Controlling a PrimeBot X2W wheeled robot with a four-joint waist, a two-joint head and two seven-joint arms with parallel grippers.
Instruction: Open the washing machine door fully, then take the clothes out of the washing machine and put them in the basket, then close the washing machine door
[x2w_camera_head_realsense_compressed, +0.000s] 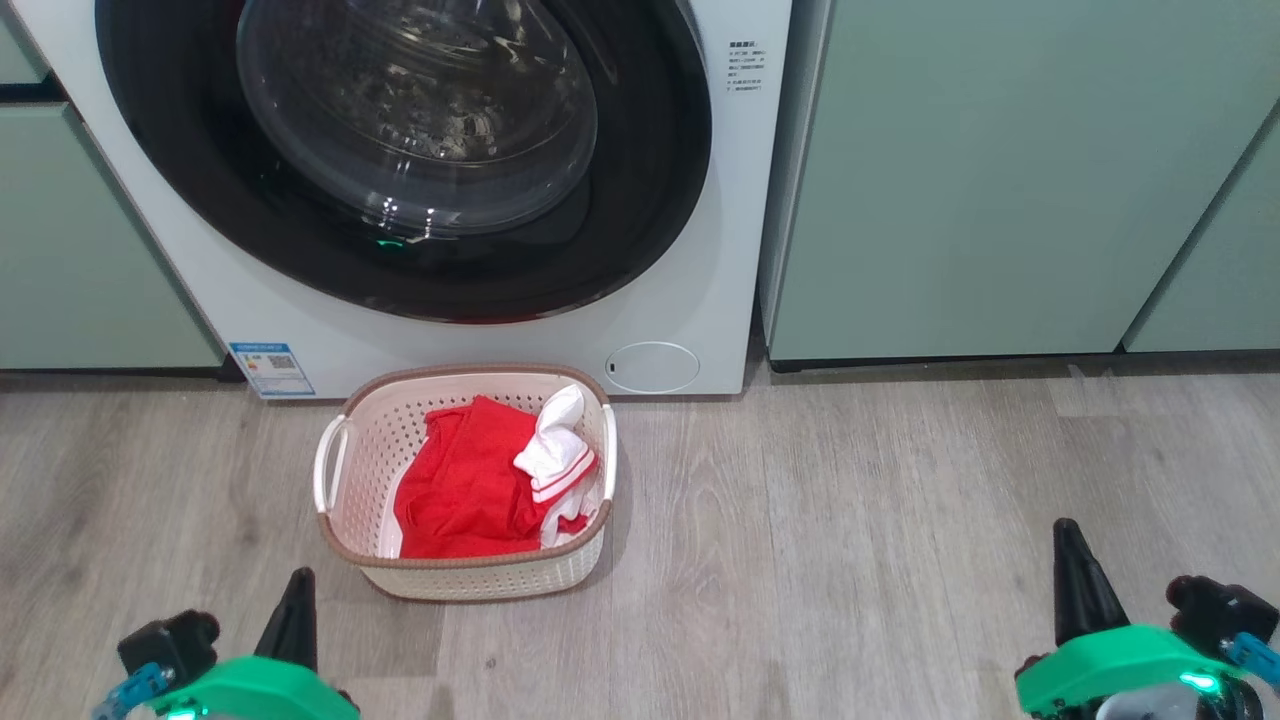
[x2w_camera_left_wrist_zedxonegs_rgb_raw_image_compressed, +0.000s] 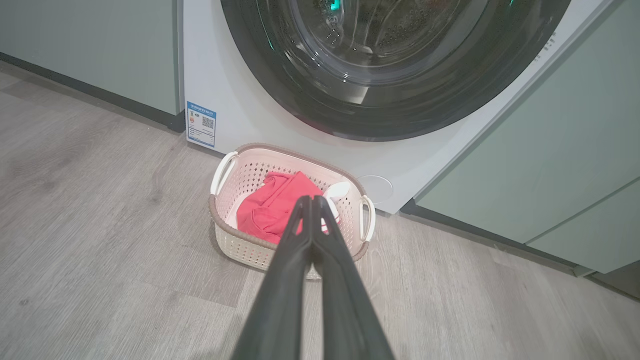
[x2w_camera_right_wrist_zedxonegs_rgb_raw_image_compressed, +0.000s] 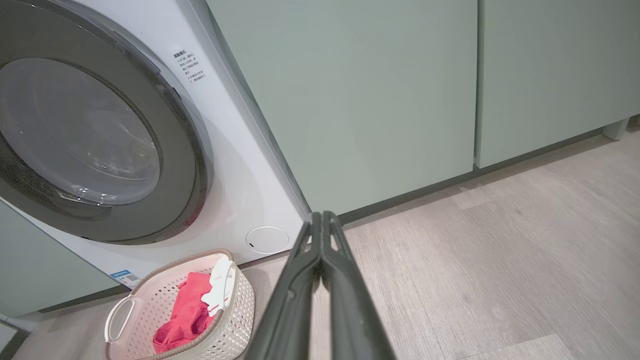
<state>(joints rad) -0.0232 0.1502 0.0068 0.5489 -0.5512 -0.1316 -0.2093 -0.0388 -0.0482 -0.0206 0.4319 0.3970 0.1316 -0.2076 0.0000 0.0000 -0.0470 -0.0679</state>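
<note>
The washing machine (x2w_camera_head_realsense_compressed: 690, 300) is white, and its round door (x2w_camera_head_realsense_compressed: 400, 150) with black rim and glass bowl lies flat against the front, shut. On the floor before it stands the cream basket (x2w_camera_head_realsense_compressed: 340, 470) holding the red clothes (x2w_camera_head_realsense_compressed: 465, 490), one with a white striped part. My left gripper (x2w_camera_head_realsense_compressed: 297, 600) sits low at the lower left, shut and empty; in the left wrist view its fingers (x2w_camera_left_wrist_zedxonegs_rgb_raw_image_compressed: 311, 202) press together, aimed at the basket (x2w_camera_left_wrist_zedxonegs_rgb_raw_image_compressed: 250, 247). My right gripper (x2w_camera_head_realsense_compressed: 1072, 575) rests at the lower right, shut and empty; in the right wrist view its tips (x2w_camera_right_wrist_zedxonegs_rgb_raw_image_compressed: 321, 216) meet.
Pale green cabinets (x2w_camera_head_realsense_compressed: 1000, 180) flank the machine on both sides. A small round white hatch (x2w_camera_head_realsense_compressed: 652, 367) sits low on the machine's front. Wood-look floor (x2w_camera_head_realsense_compressed: 850, 540) spreads between the grippers and to the basket's right.
</note>
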